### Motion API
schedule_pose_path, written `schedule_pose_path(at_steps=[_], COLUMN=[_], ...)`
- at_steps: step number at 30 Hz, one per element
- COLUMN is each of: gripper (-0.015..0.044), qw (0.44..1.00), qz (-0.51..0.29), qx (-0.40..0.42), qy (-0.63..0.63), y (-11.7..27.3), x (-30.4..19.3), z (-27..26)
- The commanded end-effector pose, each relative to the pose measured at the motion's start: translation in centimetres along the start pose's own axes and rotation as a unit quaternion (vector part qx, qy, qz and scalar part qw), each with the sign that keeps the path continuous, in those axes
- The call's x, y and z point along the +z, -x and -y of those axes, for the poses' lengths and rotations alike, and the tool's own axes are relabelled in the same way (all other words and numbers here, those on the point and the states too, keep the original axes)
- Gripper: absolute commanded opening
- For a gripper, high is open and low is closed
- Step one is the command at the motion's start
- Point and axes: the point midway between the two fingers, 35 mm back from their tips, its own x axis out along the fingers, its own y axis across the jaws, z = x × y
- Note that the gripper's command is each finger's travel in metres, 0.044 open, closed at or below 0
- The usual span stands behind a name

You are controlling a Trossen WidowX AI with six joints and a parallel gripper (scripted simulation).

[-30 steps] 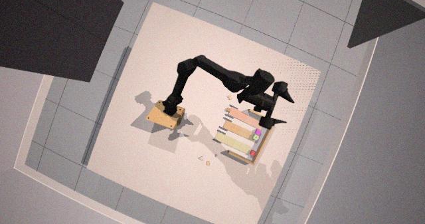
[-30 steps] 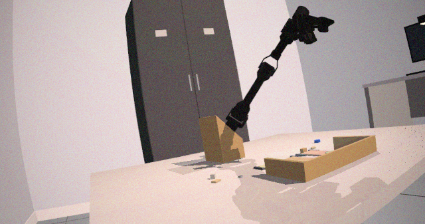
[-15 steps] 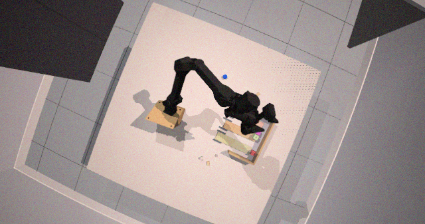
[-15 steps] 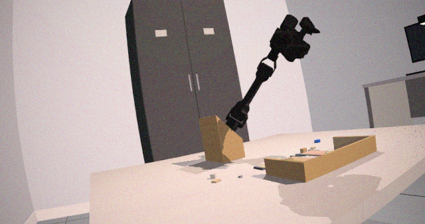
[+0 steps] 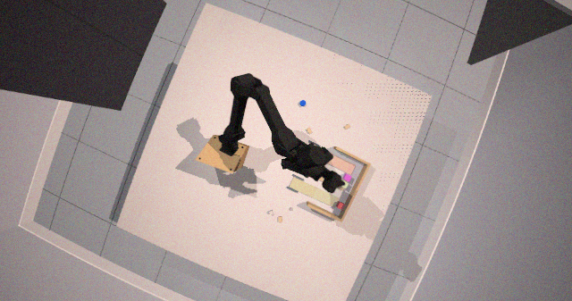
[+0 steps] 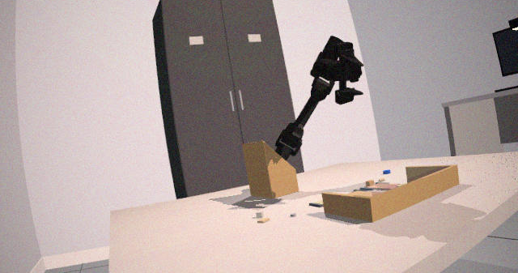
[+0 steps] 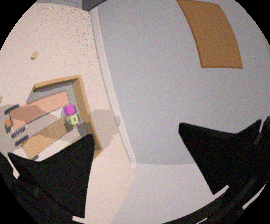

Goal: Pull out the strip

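The end effector [image 6: 344,95] hangs high over the tray [image 5: 363,176], wide open and holding nothing. Inside, a pale yellow-green cube [image 5: 347,178], its label unreadable from here, sits on the orange-tan strip's [image 5: 340,163] far end; the strip looks thin, stiff and slick, best pinched at its free near end.

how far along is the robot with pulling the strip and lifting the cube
Nothing looks done yet. The strips lie in the wooden tray, with the magenta cube and red cube at their far ends. The open, empty gripper hangs high above the tray. Pulling the strip, grasping and lifting all remain.
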Motion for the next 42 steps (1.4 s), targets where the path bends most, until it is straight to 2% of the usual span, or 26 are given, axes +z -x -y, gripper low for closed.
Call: schedule_pose_path(at_steps=[1, 7, 15, 42], gripper=[0.04, 0.04, 0.04, 0.04], qw=[0.96, 0.896, 0.773, 0.77], qz=[-0.001, -0.011, -0.03, -0.03], qx=[0.036, 0.056, 0.077, 0.077], qy=[-0.276, -0.44, -0.629, -0.633], y=[1.7, 2.9, 4.7, 4.8], x=[-3.8, -5.8, -7.6, -7.6], z=[-5.8, -9.7, -14.9, -15.0])
